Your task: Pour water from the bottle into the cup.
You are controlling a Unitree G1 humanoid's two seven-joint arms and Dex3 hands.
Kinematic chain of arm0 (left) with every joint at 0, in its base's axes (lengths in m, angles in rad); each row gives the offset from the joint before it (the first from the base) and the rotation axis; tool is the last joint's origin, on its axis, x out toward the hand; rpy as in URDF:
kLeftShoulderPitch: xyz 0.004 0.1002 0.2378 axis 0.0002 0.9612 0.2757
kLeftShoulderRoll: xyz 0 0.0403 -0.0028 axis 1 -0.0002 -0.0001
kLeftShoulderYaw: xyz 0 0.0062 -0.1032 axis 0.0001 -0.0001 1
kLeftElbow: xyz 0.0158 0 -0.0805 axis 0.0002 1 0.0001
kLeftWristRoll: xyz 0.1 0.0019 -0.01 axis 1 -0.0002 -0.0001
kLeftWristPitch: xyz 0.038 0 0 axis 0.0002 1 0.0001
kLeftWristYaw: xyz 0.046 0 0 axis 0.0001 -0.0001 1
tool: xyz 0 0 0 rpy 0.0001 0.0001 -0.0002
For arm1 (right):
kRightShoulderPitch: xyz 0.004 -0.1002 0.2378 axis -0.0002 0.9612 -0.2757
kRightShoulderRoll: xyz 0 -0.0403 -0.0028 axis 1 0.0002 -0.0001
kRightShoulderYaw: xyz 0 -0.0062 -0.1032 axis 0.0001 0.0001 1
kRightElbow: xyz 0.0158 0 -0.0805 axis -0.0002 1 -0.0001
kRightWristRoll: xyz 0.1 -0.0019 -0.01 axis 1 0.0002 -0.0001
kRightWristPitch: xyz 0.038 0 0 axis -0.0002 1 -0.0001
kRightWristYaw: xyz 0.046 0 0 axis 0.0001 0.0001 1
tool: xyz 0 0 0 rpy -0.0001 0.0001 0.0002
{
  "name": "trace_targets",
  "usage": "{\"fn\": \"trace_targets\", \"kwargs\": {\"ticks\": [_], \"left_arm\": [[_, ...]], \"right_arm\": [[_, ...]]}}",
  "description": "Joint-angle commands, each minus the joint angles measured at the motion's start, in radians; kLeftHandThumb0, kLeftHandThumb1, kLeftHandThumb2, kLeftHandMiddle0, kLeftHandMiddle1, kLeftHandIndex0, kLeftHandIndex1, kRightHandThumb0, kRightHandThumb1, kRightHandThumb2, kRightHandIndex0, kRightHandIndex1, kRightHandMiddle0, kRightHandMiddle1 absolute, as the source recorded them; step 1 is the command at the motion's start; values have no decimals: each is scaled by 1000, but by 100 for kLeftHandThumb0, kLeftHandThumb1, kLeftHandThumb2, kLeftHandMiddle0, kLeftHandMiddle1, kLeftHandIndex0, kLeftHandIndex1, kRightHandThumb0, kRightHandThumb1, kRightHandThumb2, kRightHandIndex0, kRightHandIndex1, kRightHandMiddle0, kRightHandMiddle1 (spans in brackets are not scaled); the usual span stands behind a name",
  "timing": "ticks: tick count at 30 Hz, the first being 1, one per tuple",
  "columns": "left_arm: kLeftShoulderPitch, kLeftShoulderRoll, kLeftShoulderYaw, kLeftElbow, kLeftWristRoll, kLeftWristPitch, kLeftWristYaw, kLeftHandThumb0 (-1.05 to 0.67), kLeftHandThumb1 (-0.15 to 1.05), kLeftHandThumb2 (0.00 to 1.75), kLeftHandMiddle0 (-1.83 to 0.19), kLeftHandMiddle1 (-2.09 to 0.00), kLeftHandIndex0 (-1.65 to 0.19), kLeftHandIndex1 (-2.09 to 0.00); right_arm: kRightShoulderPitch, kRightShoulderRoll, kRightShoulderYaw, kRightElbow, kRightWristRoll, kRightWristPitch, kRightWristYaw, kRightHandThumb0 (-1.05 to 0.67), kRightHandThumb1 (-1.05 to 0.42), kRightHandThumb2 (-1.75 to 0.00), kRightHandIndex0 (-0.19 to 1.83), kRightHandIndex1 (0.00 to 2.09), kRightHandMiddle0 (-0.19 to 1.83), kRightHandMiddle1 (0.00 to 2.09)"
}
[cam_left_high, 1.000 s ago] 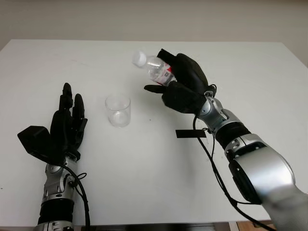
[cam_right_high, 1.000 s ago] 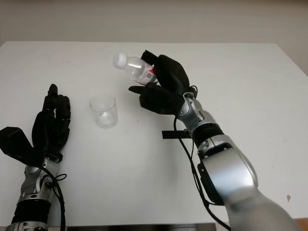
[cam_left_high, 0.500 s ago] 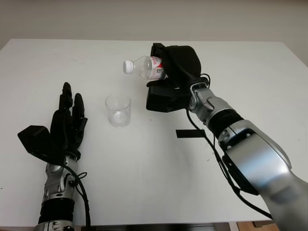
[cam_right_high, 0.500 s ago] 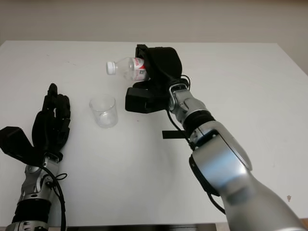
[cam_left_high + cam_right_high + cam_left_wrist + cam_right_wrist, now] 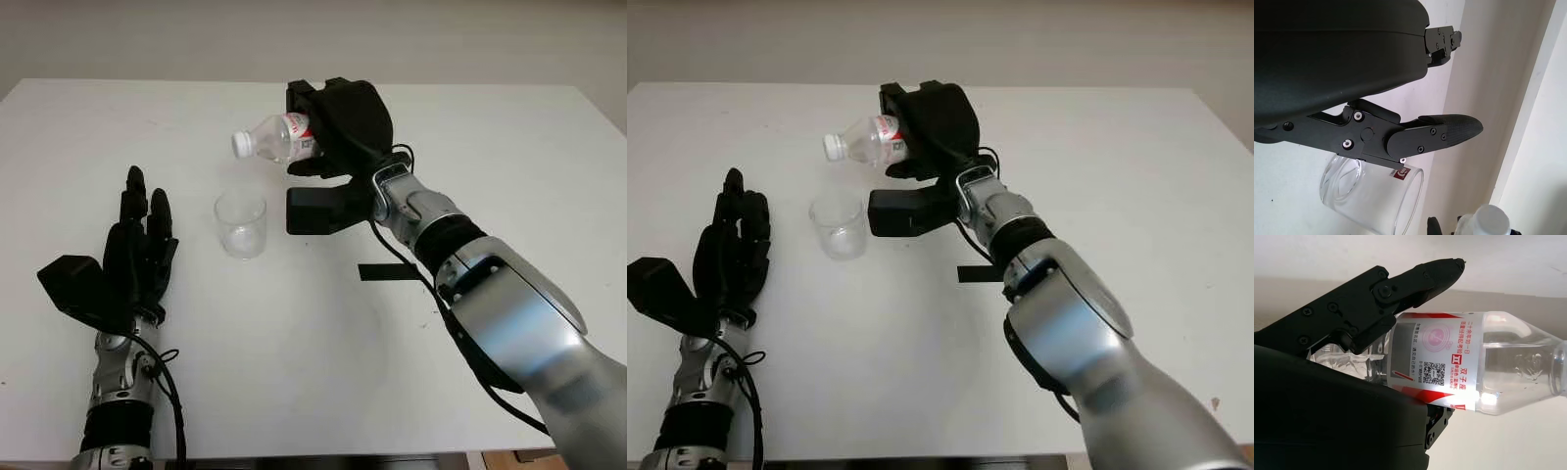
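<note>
While the bottle [image 5: 279,137] is clamped in the fingers of the right robot hand [image 5: 338,122], it is held tipped nearly on its side above the bench [image 5: 509,147], its white cap [image 5: 240,145] pointing toward the robot's left and slightly down. The cap is on, and water is seen inside the clear body in the right wrist view, beside a red and white label [image 5: 1437,360]. The cup [image 5: 240,223], a clear glass, stands upright on the bench just below the cap. The left robot hand [image 5: 137,259] is open and raised near the cup's left side, apart from it. A black strip [image 5: 387,271] lies on the bench near the right forearm.
</note>
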Motion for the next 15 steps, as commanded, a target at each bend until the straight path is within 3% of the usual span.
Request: {"fn": "trace_targets", "kwargs": {"ticks": [1, 10, 15], "left_arm": [[9, -14, 1, 23, -3, 5, 1, -61, 105, 51, 12, -5, 12, -5], [16, -14, 7, 27, -17, -3, -18, -60, 105, 51, 13, -5, 14, -4], [14, -19, 6, 30, -12, -9, -3, -61, 105, 48, 12, -5, 13, -5]], "right_arm": [[-47, -16, 30, 3, -31, 1, -41, -44, -105, -25, 133, 209, 76, 209], [-64, -41, 130, 15, -139, -3, -188, -48, -105, -26, 127, 209, 68, 209], [-79, -51, 185, 20, -194, 13, -237, -51, -105, -27, 125, 209, 41, 203]]}}
